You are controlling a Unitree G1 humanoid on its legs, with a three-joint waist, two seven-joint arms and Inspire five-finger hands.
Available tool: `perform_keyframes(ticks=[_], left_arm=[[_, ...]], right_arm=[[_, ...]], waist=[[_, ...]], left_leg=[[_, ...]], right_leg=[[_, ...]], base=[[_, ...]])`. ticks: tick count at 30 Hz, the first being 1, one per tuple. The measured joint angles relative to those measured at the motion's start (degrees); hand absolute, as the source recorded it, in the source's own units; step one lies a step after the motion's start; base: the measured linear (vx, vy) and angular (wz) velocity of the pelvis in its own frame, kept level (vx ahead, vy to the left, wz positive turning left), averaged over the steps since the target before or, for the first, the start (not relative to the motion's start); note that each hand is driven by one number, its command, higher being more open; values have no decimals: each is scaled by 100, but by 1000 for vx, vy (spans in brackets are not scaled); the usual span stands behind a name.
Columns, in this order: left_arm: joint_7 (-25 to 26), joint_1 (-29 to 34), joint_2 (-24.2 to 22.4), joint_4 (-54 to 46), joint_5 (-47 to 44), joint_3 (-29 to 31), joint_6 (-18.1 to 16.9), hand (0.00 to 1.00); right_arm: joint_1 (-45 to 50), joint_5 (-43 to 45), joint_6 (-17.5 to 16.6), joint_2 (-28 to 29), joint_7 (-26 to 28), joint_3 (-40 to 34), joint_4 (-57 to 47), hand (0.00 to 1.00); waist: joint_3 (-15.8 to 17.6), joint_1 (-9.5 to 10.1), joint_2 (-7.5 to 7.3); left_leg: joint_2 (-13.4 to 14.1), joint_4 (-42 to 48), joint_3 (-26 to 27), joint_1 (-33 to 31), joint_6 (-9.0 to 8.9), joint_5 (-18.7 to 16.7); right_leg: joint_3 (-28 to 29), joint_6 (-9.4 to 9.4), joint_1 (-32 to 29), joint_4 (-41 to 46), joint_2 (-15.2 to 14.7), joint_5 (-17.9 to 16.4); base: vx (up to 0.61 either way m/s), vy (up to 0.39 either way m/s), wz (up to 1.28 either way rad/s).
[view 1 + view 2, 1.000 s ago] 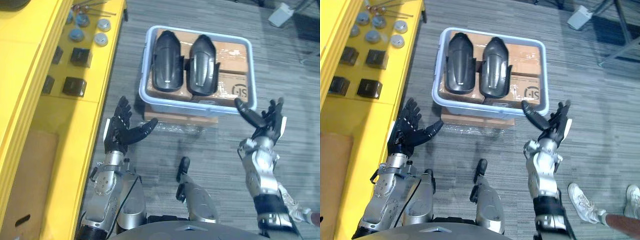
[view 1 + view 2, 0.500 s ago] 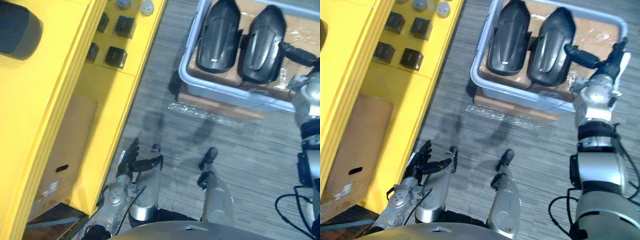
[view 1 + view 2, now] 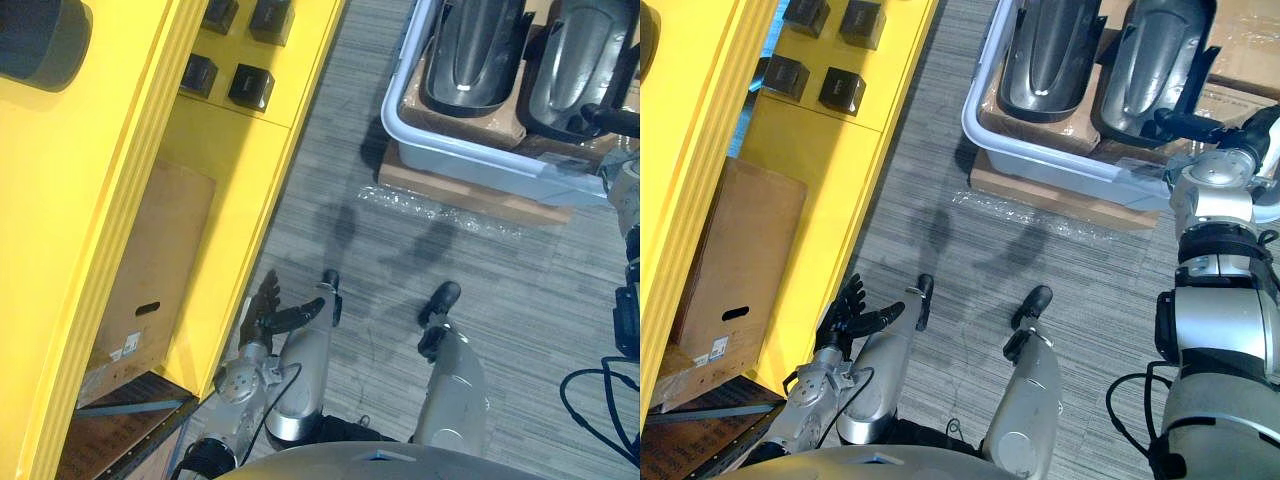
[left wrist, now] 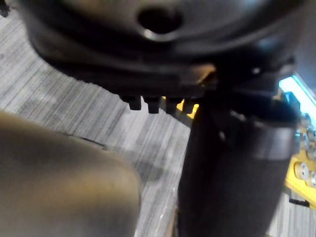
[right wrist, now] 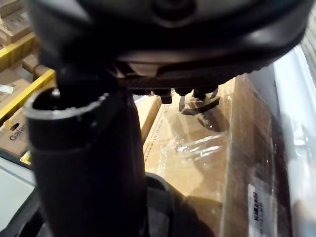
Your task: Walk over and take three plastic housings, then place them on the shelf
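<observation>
Black housings [image 3: 1050, 55] lie paired in grey bin [image 3: 1040, 165]; right hand [image 3: 1188, 127] at bin's near rim, thumb out by right housing [image 3: 1155, 60], grasping nothing; left hand [image 3: 845, 320] spread, empty, low beside yellow shelf [image 3: 700, 120].

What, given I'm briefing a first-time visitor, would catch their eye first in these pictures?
Probably the bright yellow shelf running down the left side, with small dark blocks on it. Next, the two black plastic housings lying side by side in a pale bin at the upper right, where the right hand reaches over the near rim, fingers open. The left hand hangs open, low beside the shelf.
</observation>
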Motion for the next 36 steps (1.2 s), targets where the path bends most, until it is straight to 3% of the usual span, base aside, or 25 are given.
perform_keyframes(ticks=[1, 6, 14, 18, 30, 36], left_arm=[[4, -4, -7, 1, -50, 1, 0, 100], [2, -7, -20, 6, -240, 2, -6, 100], [15, -22, -40, -14, -248, 15, -78, 100], [188, 11, -92, -202, -248, 71, -136, 100], [276, 394, -222, -692, -201, 174, -242, 100], [296, 772, -200, -1217, -279, 710, -235, 100]], right_arm=[[0, -76, 0, -23, 13, 36, 7, 0], [-27, -367, 71, -236, 74, 214, 45, 0], [-169, -1318, 1067, -698, 194, 420, 57, 0], [-179, -1962, 1343, -688, 807, 520, 195, 0], [9, -1991, 766, -181, 862, 554, 311, 0], [367, -2369, 495, -148, 539, 478, -170, 0]], waist=[[0, 14, 0], [-20, 48, 32], [-21, 63, 33], [-21, 54, 33], [-17, -93, 25], [24, -242, -38]], left_leg=[[-2, 1, -3, -28, -1, 12], [-15, 101, -124, -291, -14, 43], [0, 98, -191, -385, -59, 92], [16, 91, -272, -384, -90, 111], [32, -122, -319, 243, -82, 110], [19, -781, -263, 945, -135, 324]], right_leg=[[0, -8, -40, 34, -17, -9], [-123, -26, -217, 163, -57, -60], [-225, -87, -298, 266, -75, -111], [-302, -109, -265, 298, -57, -144], [-436, -90, 493, -80, 40, -122], [-466, -52, 1006, -318, 30, -89]], base=[[-40, 15, 8], [-46, 34, 10], [-17, 35, 5], [9, 28, 6], [6, 53, 4], [55, 22, 4]])
